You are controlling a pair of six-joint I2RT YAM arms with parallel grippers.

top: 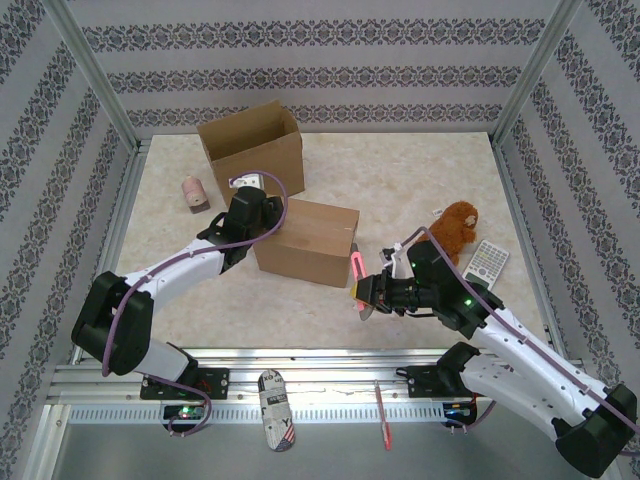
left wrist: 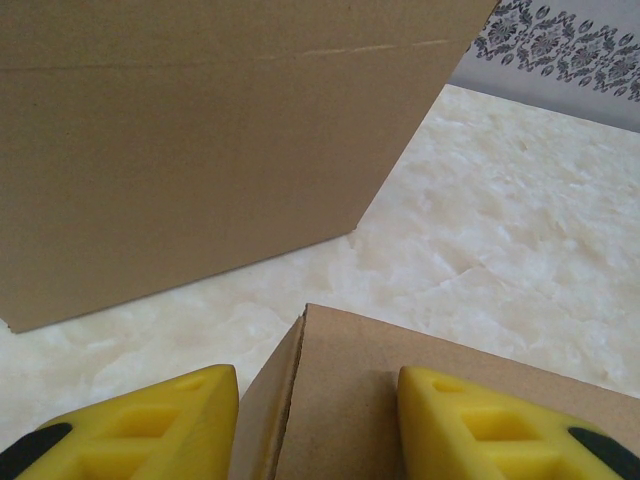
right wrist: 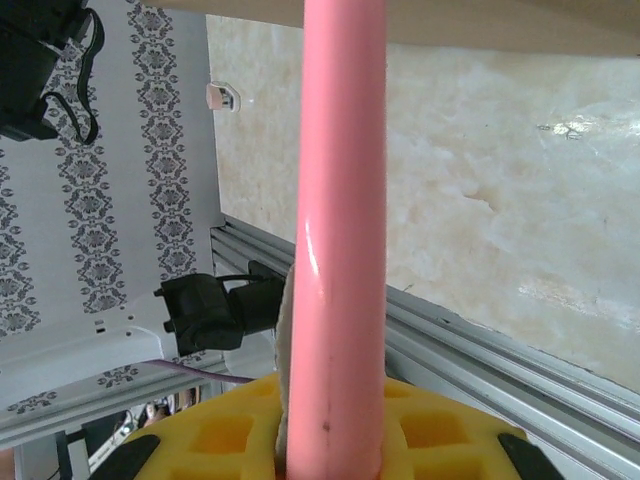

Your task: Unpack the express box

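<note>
The express box (top: 305, 242) is a closed brown carton in the middle of the table. My left gripper (top: 248, 215) is at its left top corner. In the left wrist view the yellow fingers (left wrist: 450, 420) stand open astride that corner of the box (left wrist: 400, 390), one over the top face and one beside the side wall. My right gripper (top: 368, 293) is by the box's near right corner, shut on a pink rod-shaped tool (top: 356, 272). The tool (right wrist: 340, 250) points up along the box's right edge.
An open carton (top: 250, 150) stands behind the box, close to my left gripper. A brown plush toy (top: 456, 227) and a calculator (top: 485, 262) lie at the right, a small pink object (top: 194, 193) at the left. A red pen (top: 381, 415) rests on the front rail.
</note>
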